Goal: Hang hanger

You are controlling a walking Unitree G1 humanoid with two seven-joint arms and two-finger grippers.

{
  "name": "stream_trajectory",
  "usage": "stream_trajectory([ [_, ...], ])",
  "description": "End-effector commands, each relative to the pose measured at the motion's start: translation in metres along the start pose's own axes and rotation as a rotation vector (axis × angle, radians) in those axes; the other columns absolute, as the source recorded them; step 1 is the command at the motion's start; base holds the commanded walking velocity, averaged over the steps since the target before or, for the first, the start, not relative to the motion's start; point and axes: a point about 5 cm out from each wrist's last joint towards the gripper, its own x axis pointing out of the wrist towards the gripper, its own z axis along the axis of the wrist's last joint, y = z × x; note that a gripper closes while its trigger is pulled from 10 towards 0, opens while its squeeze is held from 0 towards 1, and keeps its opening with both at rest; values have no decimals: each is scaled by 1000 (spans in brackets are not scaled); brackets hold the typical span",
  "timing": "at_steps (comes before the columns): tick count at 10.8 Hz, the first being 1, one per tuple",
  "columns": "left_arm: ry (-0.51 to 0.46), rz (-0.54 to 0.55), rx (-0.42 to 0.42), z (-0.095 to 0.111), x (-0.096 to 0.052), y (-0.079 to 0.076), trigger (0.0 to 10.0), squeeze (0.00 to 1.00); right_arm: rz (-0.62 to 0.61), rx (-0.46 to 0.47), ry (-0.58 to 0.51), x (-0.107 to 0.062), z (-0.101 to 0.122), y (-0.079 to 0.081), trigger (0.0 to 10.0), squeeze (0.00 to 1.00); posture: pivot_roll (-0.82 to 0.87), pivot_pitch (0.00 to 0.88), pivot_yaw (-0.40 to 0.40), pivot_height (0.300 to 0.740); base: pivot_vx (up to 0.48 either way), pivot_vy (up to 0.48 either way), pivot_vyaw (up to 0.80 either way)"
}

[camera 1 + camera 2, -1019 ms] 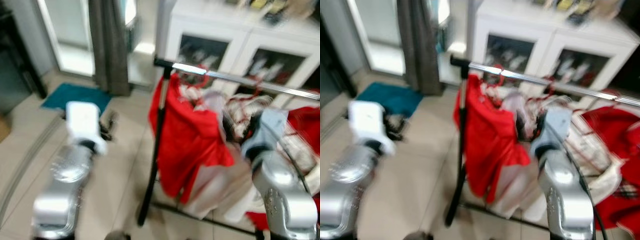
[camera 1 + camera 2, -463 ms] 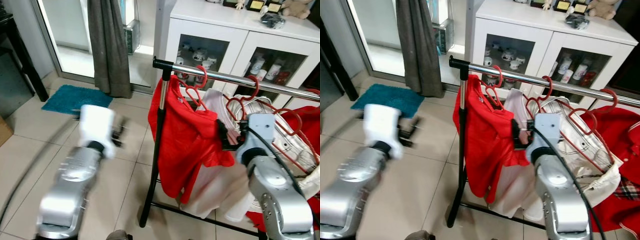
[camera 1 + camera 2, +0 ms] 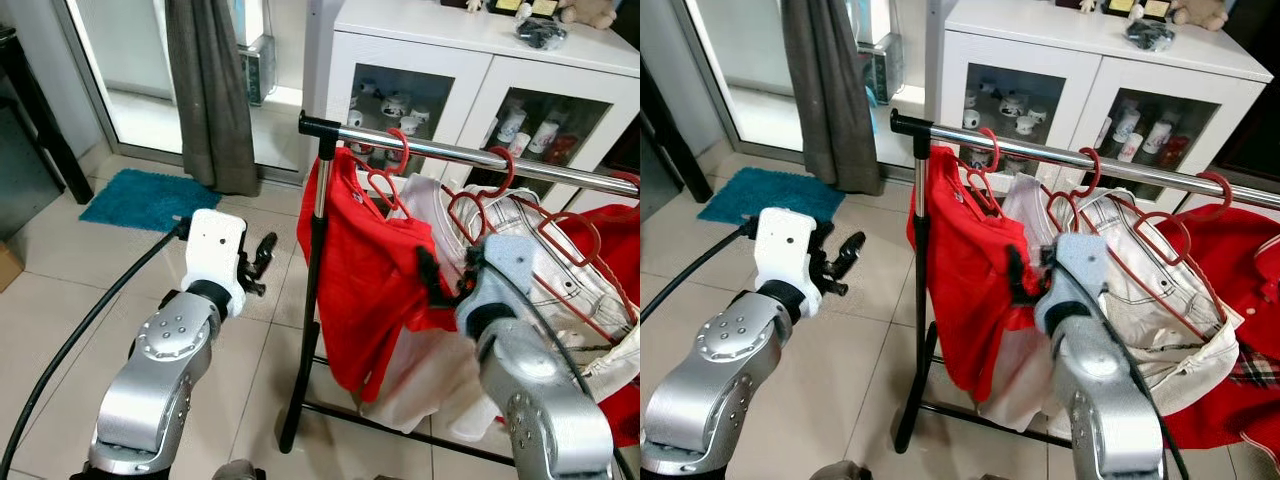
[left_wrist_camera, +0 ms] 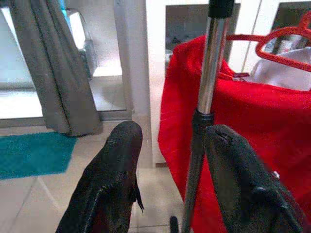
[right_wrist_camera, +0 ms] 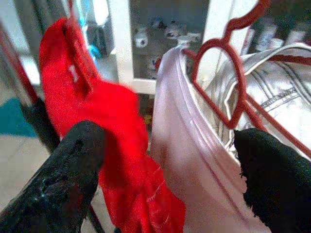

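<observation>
A chrome rail [image 3: 450, 152] carries several red hangers [image 3: 385, 165] with clothes: a red garment [image 3: 370, 290] at the near end, a pale pink one [image 5: 184, 145] beside it, then a white striped one [image 3: 560, 270]. My right gripper [image 3: 447, 272] is raised against the red and pink garments. Its fingers stand open around the pink cloth below a red hanger hook [image 5: 233, 77]. My left gripper [image 3: 258, 265] is open and holds nothing. It hovers left of the rack's upright post [image 4: 204, 97], which shows between its fingers in the left wrist view.
A white cabinet [image 3: 440, 50] with glass doors stands behind the rack. A grey curtain [image 3: 210, 90] hangs at the back left beside a doorway, with a teal mat [image 3: 140, 198] on the tiled floor. A black cable [image 3: 90, 320] trails from my left wrist.
The view has steadied from blur. My left gripper has moved right, closer to the rack post. My right gripper has shifted left, against the red garment.
</observation>
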Motion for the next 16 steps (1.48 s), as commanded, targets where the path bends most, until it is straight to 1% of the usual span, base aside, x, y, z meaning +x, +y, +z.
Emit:
stream_trajectory([
  [1, -26, 2, 18, 6, 2, -1, 10000, 0, 8, 36, -36, 1, 6, -2, 10000, 0, 47, 59, -42, 740, 0, 0, 0],
  [2, -21, 10, 4, 6, 2, -2, 10000, 0, 11, 1, -57, 3, 9, -2, 10000, 0, 50, 61, -44, 740, 0, -480, 0],
  [3, -20, 22, -8, 5, 2, -1, 10000, 0, 81, 62, -95, 3, 13, 2, 10000, 0, 60, 61, -47, 740, 0, -480, 0],
  [4, -25, 21, -9, 6, 2, -1, 10000, 0, 117, 107, -133, 2, 17, 5, 10000, 0, 58, 56, -45, 740, 0, -480, 0],
  [5, -27, 4, -6, 7, 3, -1, 10000, 0, 84, 65, -97, 1, 13, 2, 10000, 0, 53, 58, -37, 740, 0, -480, 0],
  [6, -26, 1, -4, 6, 4, -1, 10000, 0, 62, 100, -80, 1, 10, 0, 10000, 0, 56, 59, -37, 740, 0, -480, 0],
  [7, -27, 2, -6, 8, 5, -2, 10000, 0, 72, 96, -113, 1, 13, -1, 10000, 0, 60, 54, -39, 740, 0, -480, 0],
  [8, -32, 5, -49, 8, 4, -4, 10000, 0, 143, 144, -168, -2, 17, 5, 10000, 0, 64, 47, -45, 740, 0, 0, 0],
  [9, -42, 5, -37, 8, 2, -4, 10000, 0, 154, 181, -215, -4, 22, 8, 10000, 0, 70, 44, -47, 740, 0, 0, 0],
  [10, -51, 7, -29, 9, 1, -3, 10000, 0, 142, 229, -237, -3, 24, 9, 10000, 0, 75, 38, -49, 740, 0, 0, 0],
  [11, -54, 9, -29, 9, 1, -2, 10000, 0, 133, 254, -251, -3, 25, 10, 10000, 0, 75, 37, -49, 740, 0, 0, 0],
  [12, -56, 13, -29, 9, 0, 1, 10000, 0, 145, 259, -246, -3, 26, 14, 10000, 0, 73, 33, -50, 740, 0, 0, 0],
  [13, -63, 17, -36, 9, 0, 2, 10000, 0, 176, 109, -293, -1, 28, 18, 10000, 0, 73, 30, -50, 740, 0, 0, 0],
  [14, -47, 11, -13, 8, 3, 1, 10000, 0, 165, 149, -180, 2, 16, 13, 10000, 0, 71, 25, -49, 740, 0, 0, 0],
  [15, -33, 0, -13, 6, 3, -1, 10000, 263, 148, 127, -157, 3, 13, 10, 10000, 820, 70, 24, -48, 740, 0, 0, 0],
  [16, -40, -22, -12, 7, 5, -5, 10000, 502, 158, 120, -166, 3, 10, 9, 10000, 1000, 68, 22, -47, 740, 0, 0, 0],
])
